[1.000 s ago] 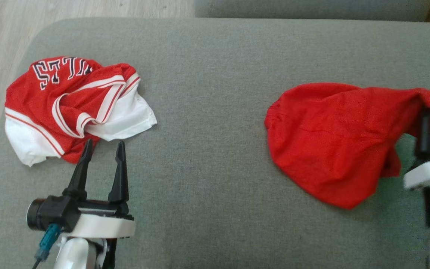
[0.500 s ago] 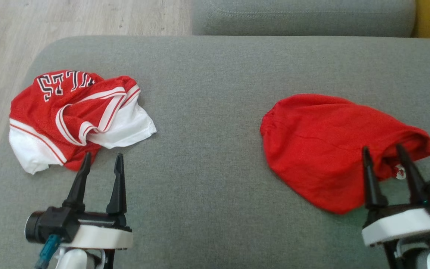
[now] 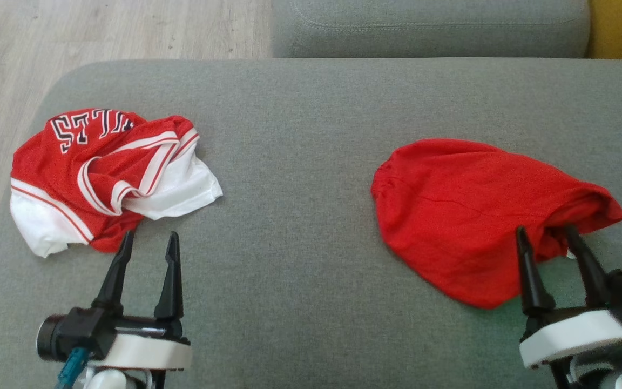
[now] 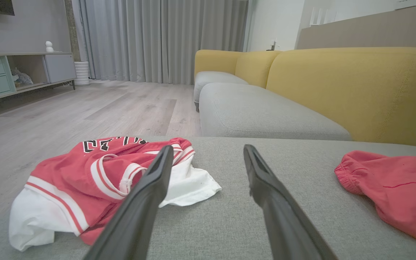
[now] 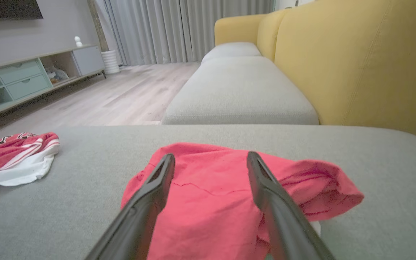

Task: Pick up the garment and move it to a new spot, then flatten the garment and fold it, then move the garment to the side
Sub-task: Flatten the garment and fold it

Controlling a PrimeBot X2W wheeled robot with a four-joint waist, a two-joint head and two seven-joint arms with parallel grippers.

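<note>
On the right half of the grey seat cushion [image 3: 300, 135], lying in a rumpled heap: the plain red garment [image 3: 451, 210], gathered elastic hem towards the middle of the cushion, loose end towards the right edge. At its near edge, the right gripper [image 3: 544, 229], fingers spread wide and holding nothing, tips just over the cloth's rim, touching or not impossible to tell. Well apart on the left half, a crumpled red-and-white jersey [image 3: 100, 173], with the left gripper [image 3: 150, 234] just in front, likewise fully parted and empty, one fingertip at the jersey's near edge.
</note>
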